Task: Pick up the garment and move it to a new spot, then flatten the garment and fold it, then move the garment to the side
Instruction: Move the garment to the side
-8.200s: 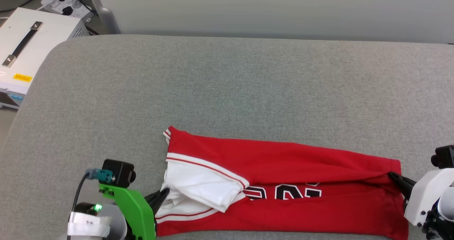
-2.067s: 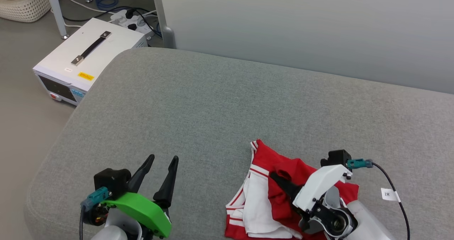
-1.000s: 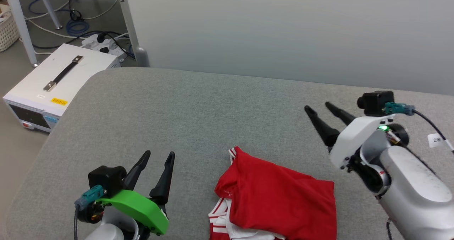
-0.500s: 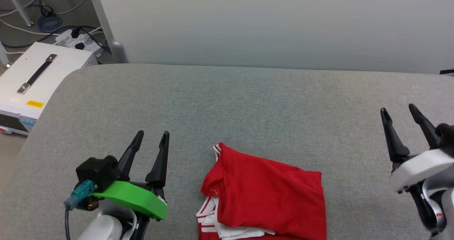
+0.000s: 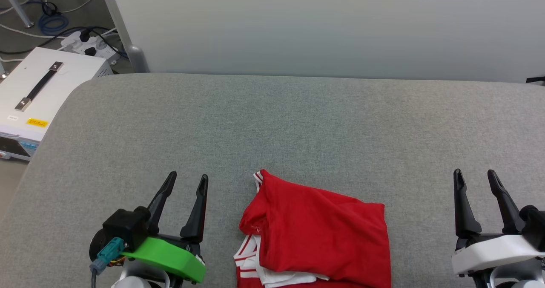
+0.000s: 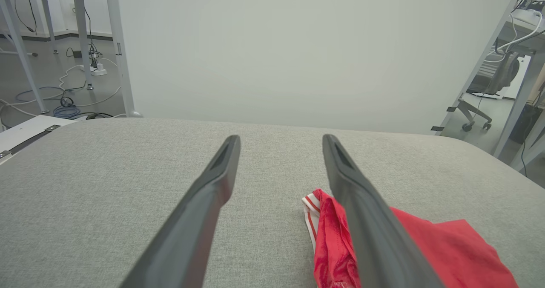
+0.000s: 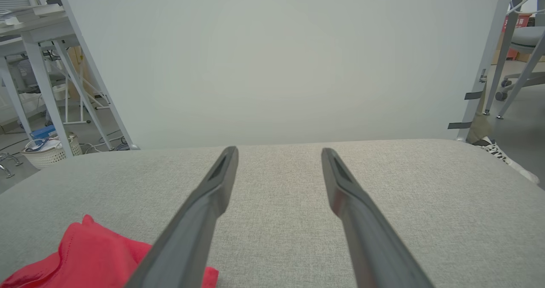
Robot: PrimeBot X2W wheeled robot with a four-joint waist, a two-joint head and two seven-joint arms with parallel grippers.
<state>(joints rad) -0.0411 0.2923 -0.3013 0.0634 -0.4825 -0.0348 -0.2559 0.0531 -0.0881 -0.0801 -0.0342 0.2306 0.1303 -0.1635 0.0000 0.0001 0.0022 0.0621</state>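
Even, diffuse indoor lighting, without glare.
Shadows on the desk [image 5: 298,122] are faint and the head view is sharp; the wrist views tilt the poles [image 7: 489,58] at their edges and soften the left claw [image 6: 281,139] and right claw [image 7: 279,151] near the lens.

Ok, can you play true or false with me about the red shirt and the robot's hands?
1. The red shirt lies on the grey cushion between the left hand and the right hand. True.
2. The left hand is gripping the shirt. False: it is open, empty and apart from the shirt.
3. The right hand is open and holds nothing. True.
4. The shirt is spread out flat. False: it is folded into a bundle, with white and striped cloth peeking out at its near left edge.
5. A white box with a black handle sits beyond the cushion's left end. True.
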